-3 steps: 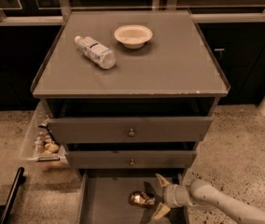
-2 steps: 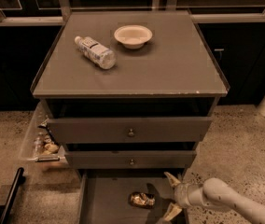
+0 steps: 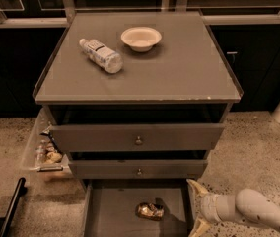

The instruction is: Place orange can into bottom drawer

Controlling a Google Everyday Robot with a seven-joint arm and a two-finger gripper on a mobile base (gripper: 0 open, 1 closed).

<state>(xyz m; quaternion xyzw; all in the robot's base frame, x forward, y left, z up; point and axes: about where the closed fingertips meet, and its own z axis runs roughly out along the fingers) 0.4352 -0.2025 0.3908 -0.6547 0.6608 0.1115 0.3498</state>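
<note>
The orange can point(image 3: 150, 211) lies on its side on the floor of the bottom drawer point(image 3: 110, 206), which is pulled out from the grey cabinet. My gripper point(image 3: 197, 205) is open and empty at the drawer's right wall, to the right of the can and apart from it. One pale fingertip point(image 3: 195, 185) points up and the other fingertip point(image 3: 199, 227) points down near the frame's bottom edge.
A clear plastic bottle point(image 3: 100, 56) lies on the cabinet top point(image 3: 179, 73) beside a white bowl point(image 3: 141, 38). The two knobbed drawers point(image 3: 138, 138) above are slightly open. A clear side bin point(image 3: 44, 149) with small items hangs at the cabinet's left. A black bar point(image 3: 13, 201) stands on the floor at left.
My gripper drew back from the orange can to the right, out of the drawer. The can now lies alone on the drawer floor.
</note>
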